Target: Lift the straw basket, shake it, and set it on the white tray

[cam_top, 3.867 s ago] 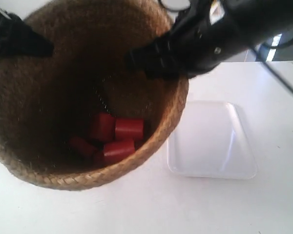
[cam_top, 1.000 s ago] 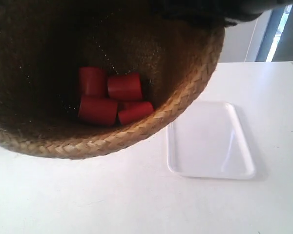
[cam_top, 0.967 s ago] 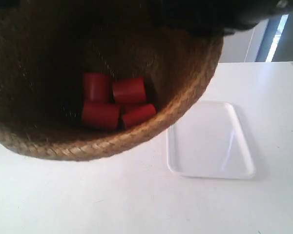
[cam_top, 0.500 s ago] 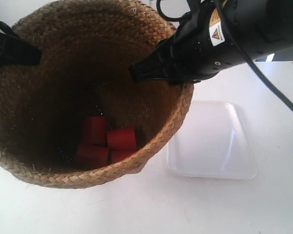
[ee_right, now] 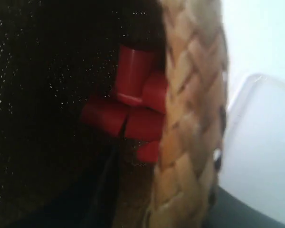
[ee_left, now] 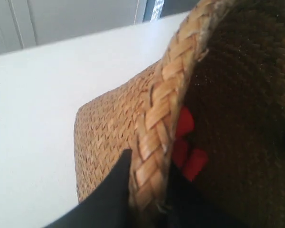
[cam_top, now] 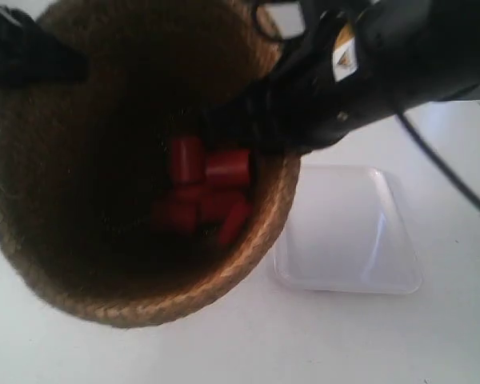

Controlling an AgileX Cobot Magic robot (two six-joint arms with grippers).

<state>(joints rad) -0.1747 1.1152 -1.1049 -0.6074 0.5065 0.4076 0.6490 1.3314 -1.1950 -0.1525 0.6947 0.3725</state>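
The straw basket (cam_top: 80, 200) hangs in the air over the table to the left of the white tray (cam_top: 348, 232), with both grippers holding it by its braided rim. Several red cylinders (cam_top: 204, 192) lie loose inside it. In the left wrist view, my left gripper (ee_left: 149, 194) is shut on the rim (ee_left: 154, 128), one black finger outside and one inside. My right gripper (ee_right: 171, 204) is shut on the opposite rim (ee_right: 190, 123), on the side nearest the white tray (ee_right: 261, 142). In the exterior view, the arm at the right (cam_top: 368, 72) reaches into the basket's mouth.
The white table (cam_top: 344, 336) spreads under and around the basket. The tray has nothing on it. A wall and a window strip (ee_left: 154, 9) stand beyond the table's far edge.
The basket has been moving up and down between frames. Since half a second ago it has shifted and tilted, and the red cylinders have tumbled to a new spot inside. Both grips still hold.
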